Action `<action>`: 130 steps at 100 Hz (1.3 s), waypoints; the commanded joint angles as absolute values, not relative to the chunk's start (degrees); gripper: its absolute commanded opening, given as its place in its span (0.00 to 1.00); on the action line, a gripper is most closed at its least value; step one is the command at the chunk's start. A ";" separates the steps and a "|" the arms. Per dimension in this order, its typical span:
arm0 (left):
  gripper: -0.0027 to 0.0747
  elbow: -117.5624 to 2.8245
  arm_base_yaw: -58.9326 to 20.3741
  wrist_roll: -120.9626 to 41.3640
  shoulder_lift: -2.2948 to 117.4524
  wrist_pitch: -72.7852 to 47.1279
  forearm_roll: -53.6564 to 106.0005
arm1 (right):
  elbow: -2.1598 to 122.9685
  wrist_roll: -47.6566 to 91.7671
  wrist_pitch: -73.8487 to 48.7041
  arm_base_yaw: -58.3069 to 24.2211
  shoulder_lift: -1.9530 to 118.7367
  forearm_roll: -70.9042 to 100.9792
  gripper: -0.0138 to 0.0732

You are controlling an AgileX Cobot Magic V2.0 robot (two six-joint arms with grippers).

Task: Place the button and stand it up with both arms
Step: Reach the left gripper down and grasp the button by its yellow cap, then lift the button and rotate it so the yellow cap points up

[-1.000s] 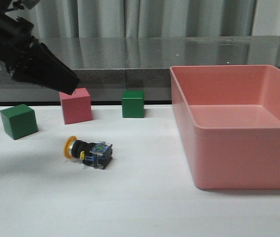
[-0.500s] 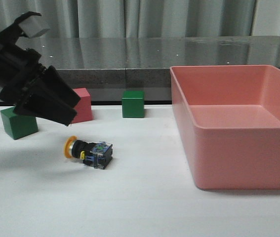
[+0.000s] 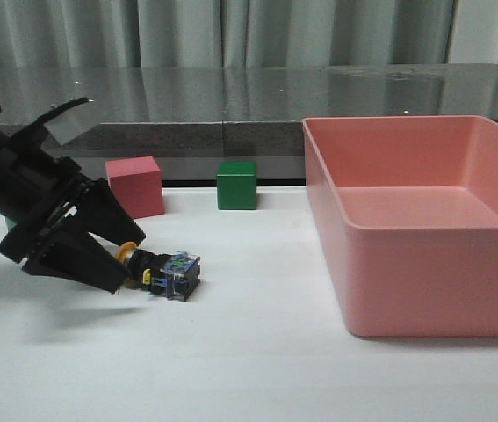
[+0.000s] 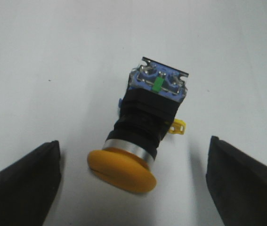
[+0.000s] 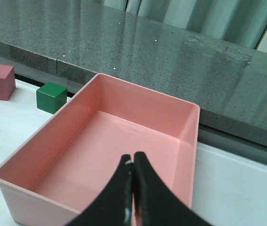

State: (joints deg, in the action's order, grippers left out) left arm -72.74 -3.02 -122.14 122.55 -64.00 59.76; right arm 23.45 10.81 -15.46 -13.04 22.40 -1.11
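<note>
The button (image 3: 162, 269) lies on its side on the white desk (image 3: 257, 369), its yellow cap pointing toward the left gripper (image 3: 119, 264) and its blue contact block facing away from it. The left arm (image 3: 29, 207) reaches down low over the desk, and its jaws are spread wide, one on each side of the cap; in the left wrist view the two black fingers (image 4: 22, 181) stand well clear of the button (image 4: 142, 129), touching nothing. The right gripper (image 5: 132, 197) hangs above the pink bin (image 5: 105, 155) with its jaws pressed together and nothing between them. Behind the button, near the back edge of the desk, sit a pink cube (image 3: 134, 186) and a green cube (image 3: 236, 185), apart from each other. The pink bin (image 3: 424, 264) stands to the right of the button, well apart from it.
</note>
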 commanded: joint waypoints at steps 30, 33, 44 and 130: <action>0.78 -74.12 -3.50 -124.13 124.13 -67.27 64.74 | 24.97 10.72 -10.64 -12.77 22.56 -0.91 0.07; 0.77 -74.12 -3.50 -124.24 124.28 -67.27 64.82 | 24.97 10.72 -10.64 -12.77 22.56 -0.91 0.07; 0.67 -74.12 -3.77 -124.58 124.28 -67.27 64.85 | 24.97 10.72 -10.59 -12.77 22.56 -0.91 0.07; 0.01 -91.48 -8.96 -93.17 109.54 -69.07 27.74 | 24.97 10.72 -9.36 -12.77 22.56 -0.91 0.07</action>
State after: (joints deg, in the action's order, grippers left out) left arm -87.14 -6.22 -99.94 115.78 -67.05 32.26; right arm 23.45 10.71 -14.33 -13.04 22.40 -1.11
